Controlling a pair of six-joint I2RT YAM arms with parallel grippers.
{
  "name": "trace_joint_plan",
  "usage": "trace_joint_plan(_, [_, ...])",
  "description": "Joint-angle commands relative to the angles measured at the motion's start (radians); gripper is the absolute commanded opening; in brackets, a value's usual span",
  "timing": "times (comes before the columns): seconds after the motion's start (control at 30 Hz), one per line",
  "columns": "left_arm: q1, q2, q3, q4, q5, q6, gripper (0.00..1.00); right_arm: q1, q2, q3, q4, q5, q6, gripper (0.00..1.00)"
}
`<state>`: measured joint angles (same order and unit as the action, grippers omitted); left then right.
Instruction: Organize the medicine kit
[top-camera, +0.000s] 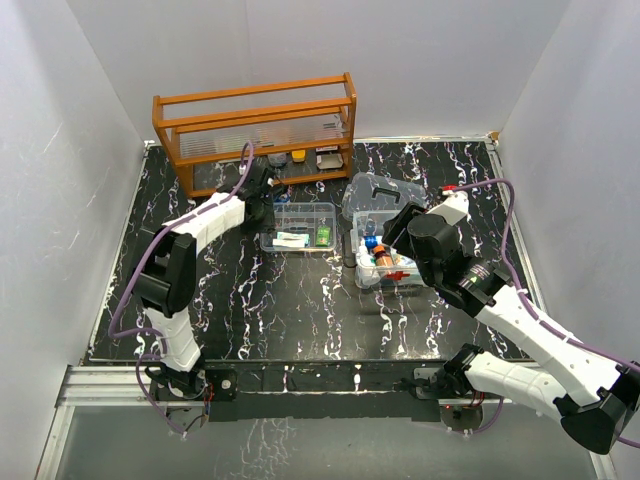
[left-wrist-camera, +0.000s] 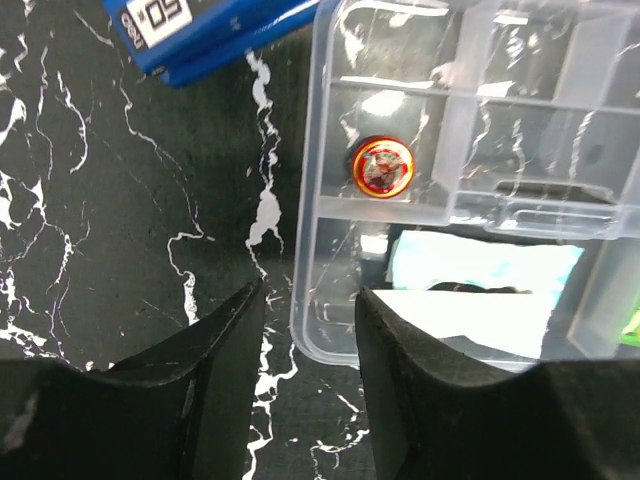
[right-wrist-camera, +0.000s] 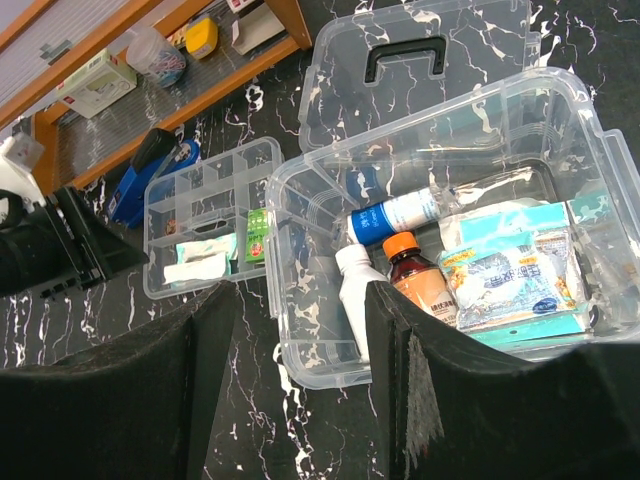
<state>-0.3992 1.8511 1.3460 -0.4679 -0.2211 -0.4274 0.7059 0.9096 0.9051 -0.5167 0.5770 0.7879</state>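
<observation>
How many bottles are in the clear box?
3, right wrist view: blue-and-white bottle lying across the middle; white bottle at the left; orange-capped bottle beside it. Packets may hide more.

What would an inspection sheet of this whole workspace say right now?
Surface: black, white-veined marble-look tabletop; nothing spilled seen.
Job's things: clear rectangular plastic box holding bottles and packets; clear divided tray insert out on the table beside it; clear lid with dark handle lying behind the box.
Clutter: blue stapler near the tray; orange wooden rack with small items.
Grippers: left jaws open, the tray's corner between them; right jaws open, nothing between them.
Cables: purple cables looped along both arms.
Surroundings: plain white walls.
</observation>
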Motion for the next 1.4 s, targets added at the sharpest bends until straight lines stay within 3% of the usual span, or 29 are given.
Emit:
trace_joint_plan(0.0, [0.019, -0.053, -0.048, 0.006, 0.039, 0.028, 0.39, -0.003, -0.001, 0.015, 0.041, 0.009, 0.003, 0.52])
trace_joint_plan(0.17, [0.023, -0.029, -0.059, 0.009, 0.083, 0.068, 0.35, -0.002, -0.001, 0.018, 0.041, 0.01, 0.002, 0.52])
trace_joint_plan(0.57, [0.029, -0.083, -0.147, -0.01, 0.114, 0.18, 0.1, -0.003, 0.035, 0.04, 0.059, -0.063, -0.063, 0.52])
trace_joint_plan(0.93, [0.028, -0.289, -0.355, -0.018, 0.171, 0.295, 0.04, -0.003, 0.213, 0.121, 0.156, -0.413, -0.242, 0.52])
trace_joint_plan(1.03, [0.028, -0.347, -0.405, -0.016, 0.183, 0.316, 0.07, 0.0, 0.285, 0.152, 0.181, -0.535, -0.276, 0.5])
trace_joint_plan(1.27, [0.028, -0.405, -0.432, -0.016, 0.161, 0.236, 0.41, 0.077, 0.471, 0.25, 0.26, -0.641, -0.367, 0.48])
trace_joint_plan(1.37, [0.029, -0.427, -0.43, -0.003, 0.138, 0.187, 0.48, 0.096, 0.577, 0.314, 0.26, -0.669, -0.403, 0.49])
